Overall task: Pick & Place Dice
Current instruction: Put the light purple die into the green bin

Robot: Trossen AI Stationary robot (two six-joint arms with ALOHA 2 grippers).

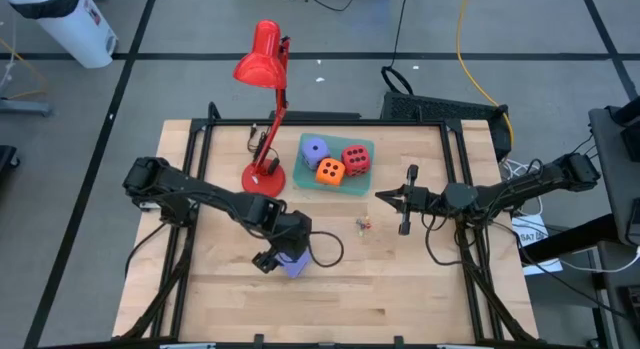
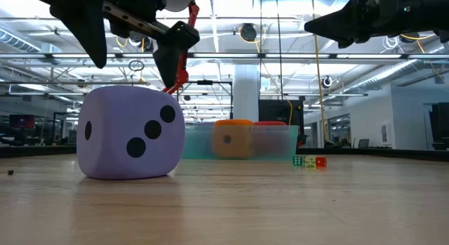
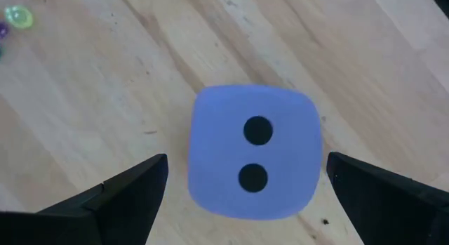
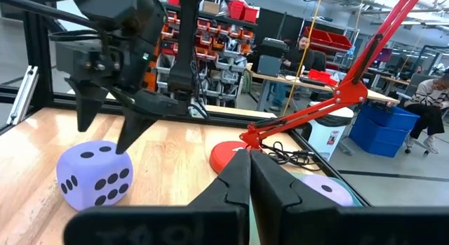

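A lavender-blue die [image 1: 293, 265] [image 2: 130, 133] rests flat on the wooden table, two pips up in the left wrist view [image 3: 254, 161]. My left gripper [image 1: 275, 251] [image 3: 247, 157] hovers just above it, open, one finger on either side, touching nothing. A teal tray [image 1: 360, 181] beside the red lamp holds the second lavender die [image 1: 316, 149], the orange die [image 1: 331, 172] and the red die [image 1: 355, 159]. My right gripper [image 1: 382, 196] [image 4: 249, 161] is shut and empty, held above the table right of the tray, pointing toward the table's left.
The red desk lamp's base [image 1: 263, 177] stands left of the tray, its arm rising toward the far edge. A few tiny coloured dice [image 1: 363, 225] [image 2: 309, 161] lie between the two grippers. Bare wood stretches along the near edge. People sit in the room beyond.
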